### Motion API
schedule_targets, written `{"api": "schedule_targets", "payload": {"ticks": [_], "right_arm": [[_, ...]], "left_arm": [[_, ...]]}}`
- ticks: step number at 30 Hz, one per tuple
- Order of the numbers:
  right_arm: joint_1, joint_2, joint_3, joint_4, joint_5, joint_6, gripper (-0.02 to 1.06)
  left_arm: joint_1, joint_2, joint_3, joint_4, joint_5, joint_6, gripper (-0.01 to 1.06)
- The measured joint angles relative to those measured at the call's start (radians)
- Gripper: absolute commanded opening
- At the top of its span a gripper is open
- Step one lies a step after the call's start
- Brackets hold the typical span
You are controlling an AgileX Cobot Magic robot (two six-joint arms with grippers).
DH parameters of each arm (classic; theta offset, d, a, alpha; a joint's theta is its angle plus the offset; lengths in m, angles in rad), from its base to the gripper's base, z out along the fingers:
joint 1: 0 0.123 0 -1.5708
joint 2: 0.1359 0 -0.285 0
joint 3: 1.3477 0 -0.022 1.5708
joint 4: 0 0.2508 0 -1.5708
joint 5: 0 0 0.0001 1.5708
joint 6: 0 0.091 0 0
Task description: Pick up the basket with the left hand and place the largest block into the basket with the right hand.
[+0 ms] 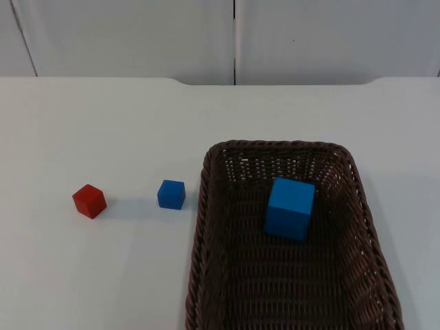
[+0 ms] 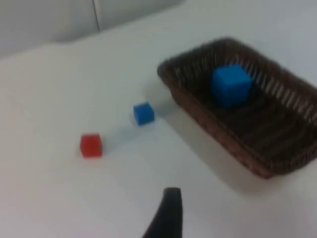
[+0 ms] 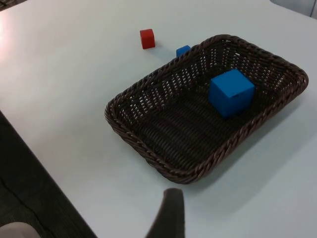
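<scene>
I see the basket (image 1: 289, 240) sitting flat on the white worktop (image 1: 103, 124), right of centre and at the near side, its long axis running near to far. The big blue block (image 1: 291, 207) already lies inside it, in the far half, a little right of the middle and apart from the woven walls. From that I judge the placing is done; the basket itself rests on the worktop and is in nobody's grip.

To the left of the basket, the small blue block (image 1: 171, 194) sits just beside its left wall, and the red block (image 1: 89, 201) lies further left, well apart from both. Neither belongs inside.

Both arms look pulled back. In the left wrist view one black fingertip of the left gripper (image 2: 166, 218) hangs above the worktop, with the basket away to the right and farther off. In the right wrist view a fingertip of the right gripper (image 3: 168, 215) stands over the worktop just outside the basket's nearest corner, so the right arm looks the closer. I cannot tell whether either gripper is open or closed.

The worktop is flat and bare around the basket, ending at the grey wall (image 1: 137, 34) on the far side.
</scene>
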Motion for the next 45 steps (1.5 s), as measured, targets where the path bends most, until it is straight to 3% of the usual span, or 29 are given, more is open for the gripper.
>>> {"api": "schedule_targets", "payload": {"ticks": [32, 35, 36, 38, 45], "right_arm": [[0.000, 0.000, 0.000, 0.000, 0.000, -0.009, 0.72], [0.000, 0.000, 0.000, 0.000, 0.000, -0.009, 0.72], [0.000, 0.000, 0.000, 0.000, 0.000, -0.009, 0.72], [0.000, 0.000, 0.000, 0.000, 0.000, -0.009, 0.72], [0.000, 0.000, 0.000, 0.002, 0.000, -0.011, 0.72]], "left_arm": [[0.000, 0.000, 0.004, 0.008, 0.002, -0.007, 0.78], [0.000, 0.000, 0.004, 0.008, 0.002, -0.007, 0.92], [0.000, 0.000, 0.004, 0.008, 0.002, 0.000, 0.92], [0.000, 0.000, 0.004, 0.008, 0.002, 0.002, 1.05], [0.000, 0.000, 0.004, 0.008, 0.002, 0.010, 1.05]]}}
